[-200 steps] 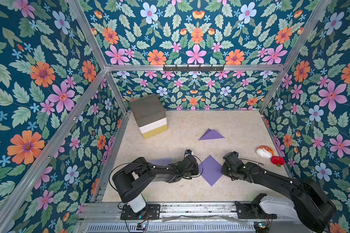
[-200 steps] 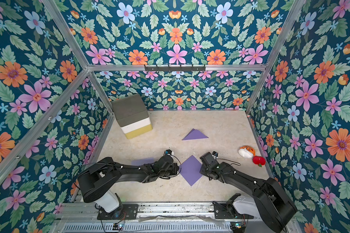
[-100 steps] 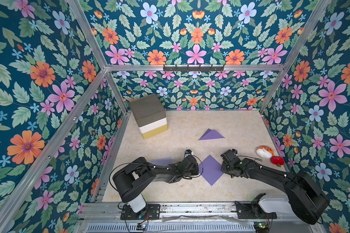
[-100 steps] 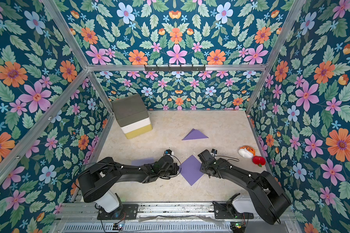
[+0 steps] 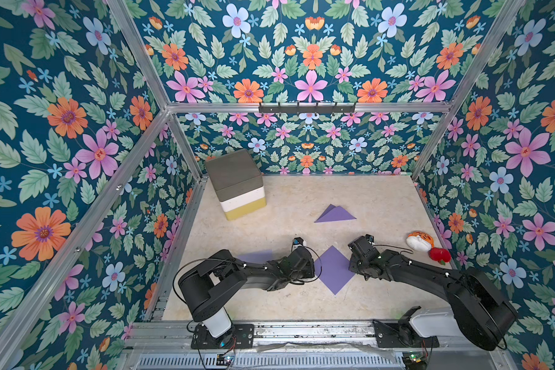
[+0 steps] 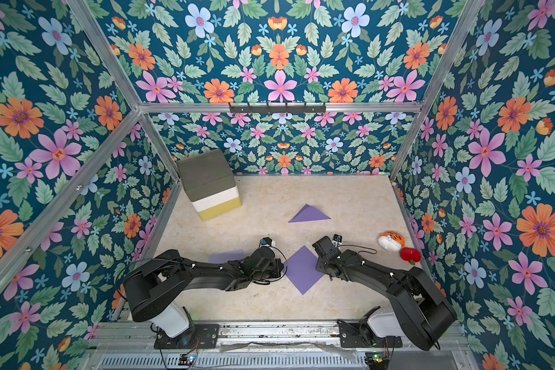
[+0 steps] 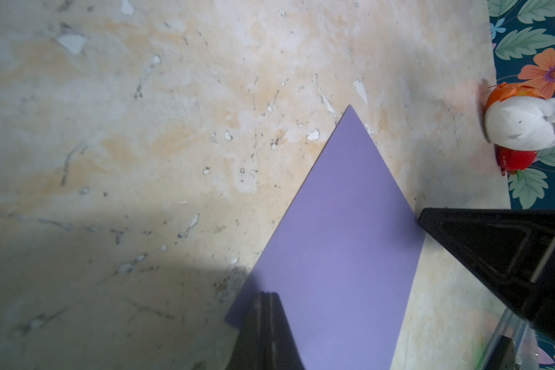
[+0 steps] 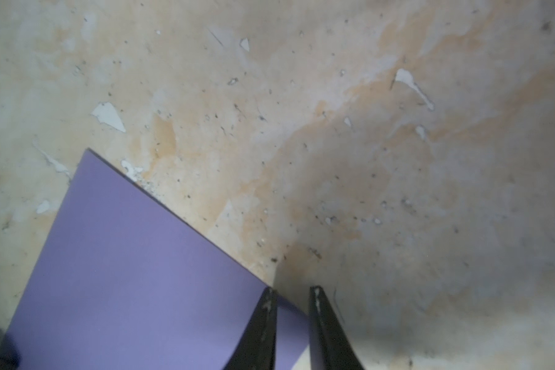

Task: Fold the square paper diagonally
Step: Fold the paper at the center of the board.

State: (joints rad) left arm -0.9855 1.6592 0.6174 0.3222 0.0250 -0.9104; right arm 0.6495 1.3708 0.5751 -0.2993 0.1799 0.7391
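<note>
Where the table (image 5: 289,307) meets the floral walls at the upper left of its surface, a foam block stack (image 5: 237,182) of grey, white and yellow layers is seen in both top views. Below it, a flat purple sheet (image 5: 255,256) is partly covered by the left arm. The left hand (image 7: 269,296) is wide open, and its tips are laid on the left corner of the square paper (image 5: 334,270). The paper is spread flat and unfolded as a diamond at the lower centre of the frame, between the two arms. Above it a folded purple triangle (image 5: 335,214) is found. The right hand (image 8: 292,290) is set at the paper's right corner, its fingers narrowly parted with the corner seen between them. At the right edge a plush tiger (image 5: 419,240) and a red toy (image 5: 439,254) are placed just beside each other.
</note>
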